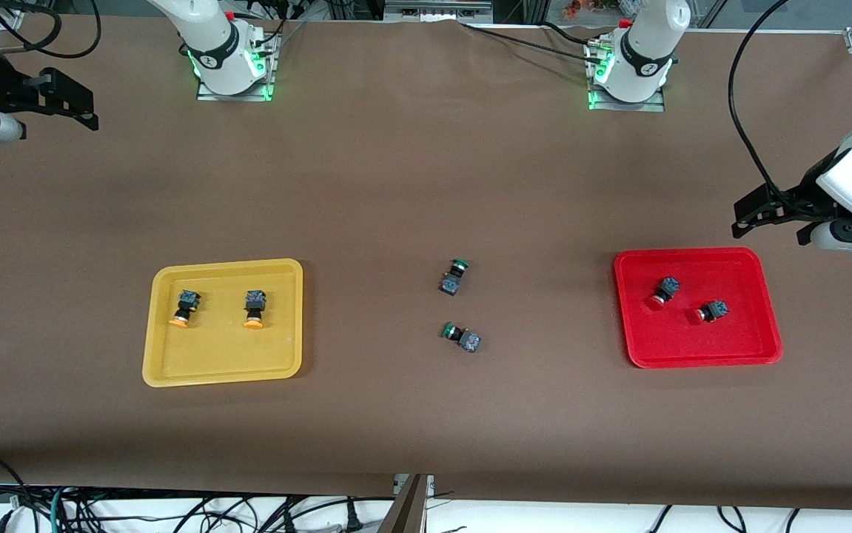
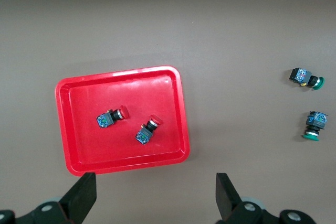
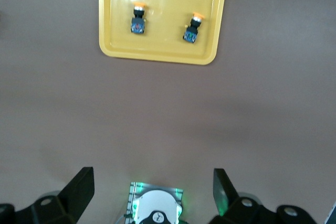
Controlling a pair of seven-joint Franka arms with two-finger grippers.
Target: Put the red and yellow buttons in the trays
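The yellow tray (image 1: 226, 357) lies toward the right arm's end and holds two yellow buttons (image 1: 186, 307) (image 1: 254, 309). The red tray (image 1: 692, 344) lies toward the left arm's end and holds two red buttons (image 1: 662, 293) (image 1: 708, 312). My left gripper (image 1: 759, 213) is open and empty, in the air over bare table beside the red tray. My right gripper (image 1: 63, 98) is open and empty, raised at the right arm's end. The left wrist view shows the left gripper (image 2: 156, 182), the red tray (image 2: 84, 148) and both red buttons (image 2: 111, 117) (image 2: 148, 128). The right wrist view shows the right gripper (image 3: 153, 179), the yellow tray (image 3: 163, 3) and both yellow buttons (image 3: 138, 19) (image 3: 193, 29).
Two green-capped buttons (image 1: 455, 276) (image 1: 463, 337) lie on the brown table between the trays; they also show in the left wrist view (image 2: 307, 77) (image 2: 314, 126). The right arm's base (image 3: 156, 208) shows under the right gripper. Cables hang along the table's front edge.
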